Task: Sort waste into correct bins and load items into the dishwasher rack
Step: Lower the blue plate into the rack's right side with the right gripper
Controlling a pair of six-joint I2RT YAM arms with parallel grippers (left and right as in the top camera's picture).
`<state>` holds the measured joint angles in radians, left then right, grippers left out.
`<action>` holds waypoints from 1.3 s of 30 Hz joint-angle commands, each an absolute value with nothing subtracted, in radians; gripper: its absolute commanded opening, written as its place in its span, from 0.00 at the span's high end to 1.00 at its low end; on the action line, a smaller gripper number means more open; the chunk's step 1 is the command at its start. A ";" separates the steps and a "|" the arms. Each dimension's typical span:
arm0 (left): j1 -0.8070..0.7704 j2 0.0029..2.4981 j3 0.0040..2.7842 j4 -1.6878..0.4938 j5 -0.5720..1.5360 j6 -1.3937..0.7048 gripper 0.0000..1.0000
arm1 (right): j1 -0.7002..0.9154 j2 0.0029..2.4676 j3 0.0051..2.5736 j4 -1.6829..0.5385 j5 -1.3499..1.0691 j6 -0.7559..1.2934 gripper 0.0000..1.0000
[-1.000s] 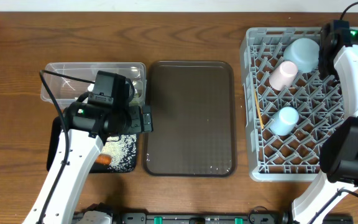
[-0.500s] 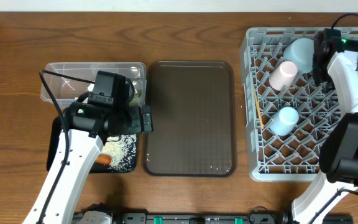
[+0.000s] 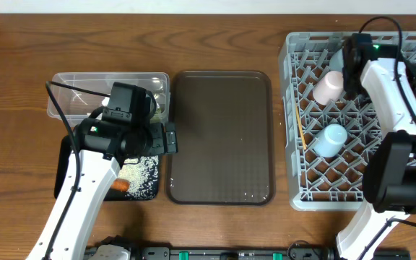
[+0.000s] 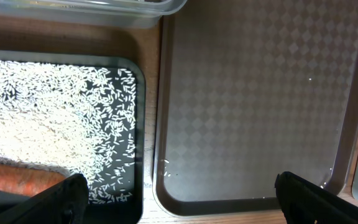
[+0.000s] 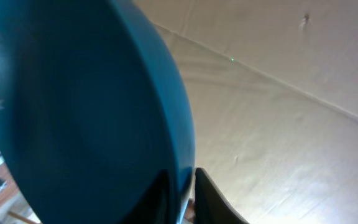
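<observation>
My right gripper is shut on the rim of the large blue plate, which fills the left half of the right wrist view. In the overhead view this gripper is over the back of the grey dishwasher rack, by the pale blue bowl and pink cup; the plate's blue edge shows at the right edge there. A light blue cup and a chopstick lie in the rack. My left gripper is open and empty above the gap between the black tray and the brown tray. White rice and the carrot lie in the black tray.
The dark brown serving tray lies in the middle with a few rice grains near its front left corner. The clear tub stands behind the black tray. My left arm covers much of both bins.
My right arm has swung left across the back of the rack, from its right edge toward the bowl and pink cup. The left arm has not moved.
</observation>
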<state>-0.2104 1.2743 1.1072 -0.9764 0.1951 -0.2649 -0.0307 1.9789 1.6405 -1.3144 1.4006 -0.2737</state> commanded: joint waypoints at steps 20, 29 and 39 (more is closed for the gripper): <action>-0.206 1.274 1.116 -0.979 0.182 -0.263 0.02 | 0.106 1.921 1.634 -1.311 0.849 -0.221 0.02; -0.206 1.274 1.116 -0.979 0.182 -0.263 0.02 | 0.109 1.760 1.634 -1.264 0.660 -0.222 0.01; -0.206 1.274 1.116 -0.979 0.182 -0.263 0.02 | 0.025 1.566 1.634 -1.195 0.363 -0.152 0.17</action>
<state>-0.2104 1.2743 1.1076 -0.9760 0.1951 -0.2649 0.0780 1.5970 1.6348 -1.2049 0.4931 -0.2207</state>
